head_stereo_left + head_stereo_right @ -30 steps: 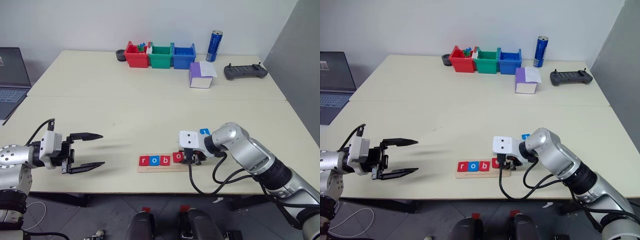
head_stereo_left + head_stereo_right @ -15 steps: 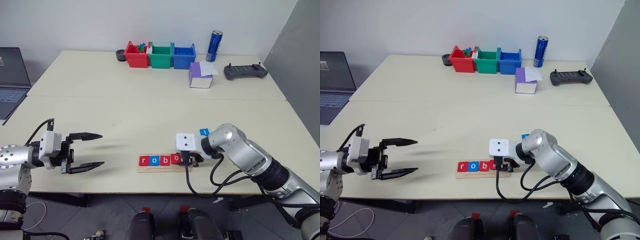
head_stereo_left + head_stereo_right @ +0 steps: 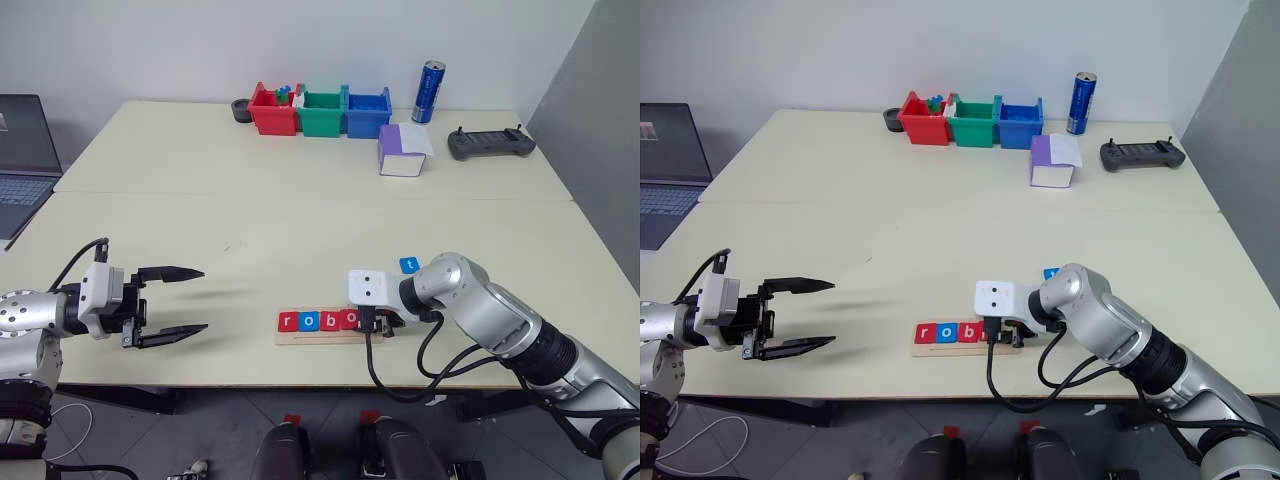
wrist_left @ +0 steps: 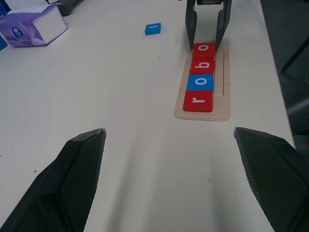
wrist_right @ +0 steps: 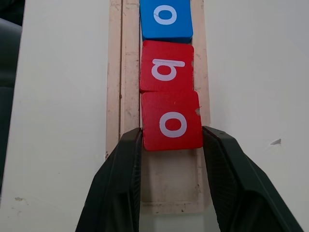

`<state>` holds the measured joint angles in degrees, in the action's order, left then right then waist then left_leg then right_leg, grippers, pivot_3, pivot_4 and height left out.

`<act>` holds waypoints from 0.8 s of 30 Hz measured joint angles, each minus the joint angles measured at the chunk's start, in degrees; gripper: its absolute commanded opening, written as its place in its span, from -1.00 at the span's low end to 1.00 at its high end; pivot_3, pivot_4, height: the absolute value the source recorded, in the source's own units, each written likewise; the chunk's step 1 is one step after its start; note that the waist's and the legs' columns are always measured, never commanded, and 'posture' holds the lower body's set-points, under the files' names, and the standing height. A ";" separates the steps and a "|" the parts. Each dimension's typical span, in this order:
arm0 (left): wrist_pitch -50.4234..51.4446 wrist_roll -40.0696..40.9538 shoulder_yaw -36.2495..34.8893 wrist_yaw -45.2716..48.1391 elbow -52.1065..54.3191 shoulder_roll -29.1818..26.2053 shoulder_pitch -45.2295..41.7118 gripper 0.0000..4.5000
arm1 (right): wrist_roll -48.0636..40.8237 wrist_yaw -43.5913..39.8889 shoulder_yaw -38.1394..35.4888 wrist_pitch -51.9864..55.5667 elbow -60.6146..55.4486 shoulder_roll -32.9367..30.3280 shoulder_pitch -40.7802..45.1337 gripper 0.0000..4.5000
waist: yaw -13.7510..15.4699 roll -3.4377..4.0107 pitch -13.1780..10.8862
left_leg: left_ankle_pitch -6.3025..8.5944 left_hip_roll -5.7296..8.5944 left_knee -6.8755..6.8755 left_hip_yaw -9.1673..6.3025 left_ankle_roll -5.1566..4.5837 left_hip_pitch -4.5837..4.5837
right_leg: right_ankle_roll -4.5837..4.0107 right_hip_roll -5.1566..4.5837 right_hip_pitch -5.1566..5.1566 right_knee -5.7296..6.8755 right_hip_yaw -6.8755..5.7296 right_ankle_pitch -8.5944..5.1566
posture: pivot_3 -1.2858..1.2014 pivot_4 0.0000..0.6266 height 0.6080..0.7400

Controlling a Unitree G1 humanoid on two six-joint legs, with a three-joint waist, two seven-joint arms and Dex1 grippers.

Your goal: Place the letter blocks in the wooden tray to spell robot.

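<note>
My left gripper (image 3: 176,301) hung open over bare table (image 3: 250,230). In the wooden tray (image 3: 325,337) sat r (image 4: 198,100), o (image 4: 200,81), b (image 4: 203,66); my right gripper (image 5: 171,145) clamped the second red o (image 5: 172,121) there. The blue t (image 3: 408,265) lay behind it on the table.

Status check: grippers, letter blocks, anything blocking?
Left gripper open, idle. Right gripper shut on fourth block in wooden tray. Blue t block on table. Nothing in the way.

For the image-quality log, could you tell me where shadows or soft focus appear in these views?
Left eye view: soft shadow under the left gripper on the table. Left wrist view: near fingers look soft, letter blocks sharp. Right wrist view: red o tile crisp.
</note>
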<state>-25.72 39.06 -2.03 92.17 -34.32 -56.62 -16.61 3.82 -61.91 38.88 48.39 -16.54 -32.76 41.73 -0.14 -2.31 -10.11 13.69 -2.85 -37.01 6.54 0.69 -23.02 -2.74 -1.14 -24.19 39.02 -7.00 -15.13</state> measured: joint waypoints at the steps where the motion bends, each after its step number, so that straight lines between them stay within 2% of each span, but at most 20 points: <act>1: 0.00 -0.02 0.00 0.00 0.00 0.00 -0.04 1.00 | 0.00 0.03 0.22 0.07 0.00 0.00 0.00 -0.35 | 0.00 0.00 0.00 | 0.00 0.00 0.00 0.00 0.00 0.00 | 0.00 0.00 0.00 0.00 0.00 0.00 | 0.03 -0.52 1.00; 20: -0.01 -0.27 -0.04 0.00 -0.05 0.00 -0.20 1.00 | 1.82 0.98 1.65 0.16 0.62 1.51 0.77 -0.35 | -0.07 -0.05 0.03 | 0.00 -0.01 0.00 0.00 0.00 0.02 | 0.00 0.01 0.00 0.03 -0.01 0.00 | 0.03 -0.52 1.00; 24: -0.02 -0.46 -0.04 0.00 -0.29 0.00 -0.87 1.00 | 1.84 0.97 1.74 0.15 1.03 1.64 1.02 0.25 | -0.06 -0.06 0.04 | 0.00 -0.01 0.00 0.00 0.00 0.02 | 0.00 0.01 0.00 0.03 -0.01 0.00 | 0.03 -0.52 1.00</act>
<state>-25.73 38.60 -2.08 92.17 -34.61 -56.62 -17.48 5.66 -60.94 40.62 48.55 -15.52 -31.12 42.75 -0.20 -2.37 -10.08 13.69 -2.86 -37.01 6.53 0.69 -23.00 -2.74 -1.13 -24.19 39.04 -7.01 -15.13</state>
